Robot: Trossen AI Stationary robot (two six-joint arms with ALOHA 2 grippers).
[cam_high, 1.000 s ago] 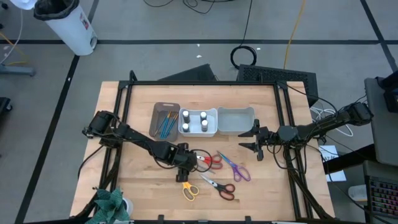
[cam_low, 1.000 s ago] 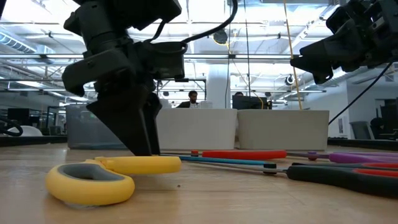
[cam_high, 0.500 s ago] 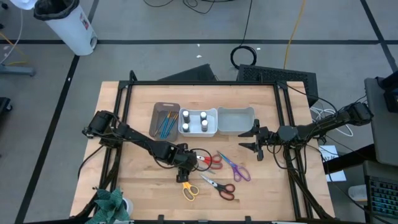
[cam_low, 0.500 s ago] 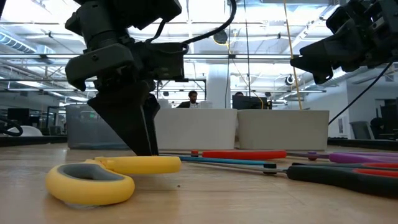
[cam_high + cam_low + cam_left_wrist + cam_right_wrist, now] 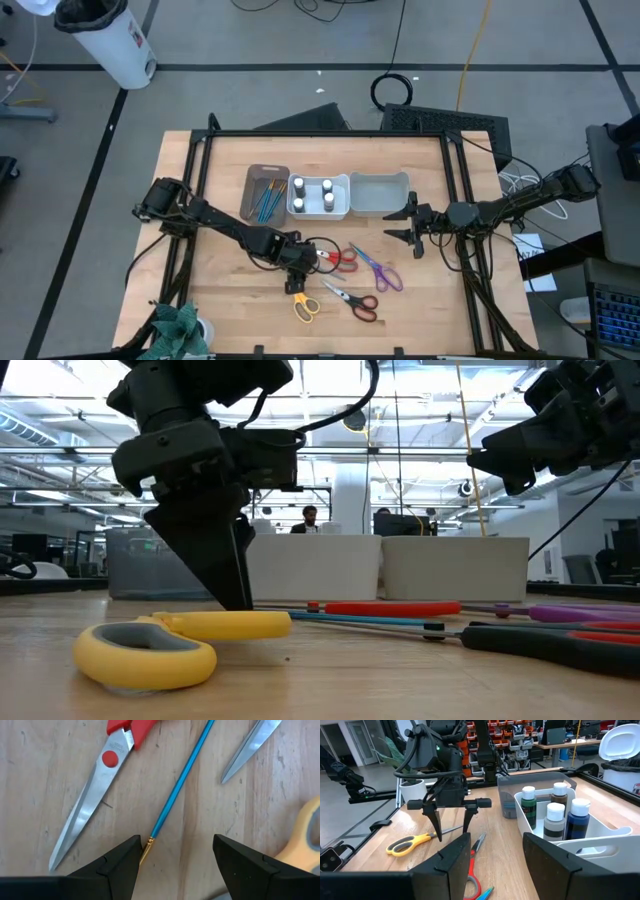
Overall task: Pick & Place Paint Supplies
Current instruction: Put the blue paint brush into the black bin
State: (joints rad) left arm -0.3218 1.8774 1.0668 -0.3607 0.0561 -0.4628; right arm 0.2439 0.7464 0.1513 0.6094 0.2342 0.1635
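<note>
1. Wooden worktop (image 5: pixel 220 290) inside a black frame, grey floor around it; three bins sit in a row at the far side: a brown bin (image 5: pixel 252 186) with brushes, a white bin (image 5: pixel 343 208) with four bottles (image 5: pixel 313 194), and a grey bin (image 5: pixel 380 195) on the right.
2. Left gripper (image 5: pixel 293 280) stands just over the worktop mid-table, jaws open and empty, straddling the tip of a loose blue brush (image 5: pixel 181 776).
3. Right gripper (image 5: pixel 408 225) hovers near the grey bin, jaws apart, holding nothing.
4. Scissors lie loose: red scissors (image 5: pixel 338 259), purple scissors (image 5: pixel 381 270), yellow scissors (image 5: pixel 305 305), black and red scissors (image 5: pixel 354 301).
5. That brush looks light, thin and stiff, likely to roll; grip mid-shaft.
6. Room is tight: the red scissors' blade and the yellow handle lie close beside the brush; open wood lies to the left, other scissors to the right.
</note>
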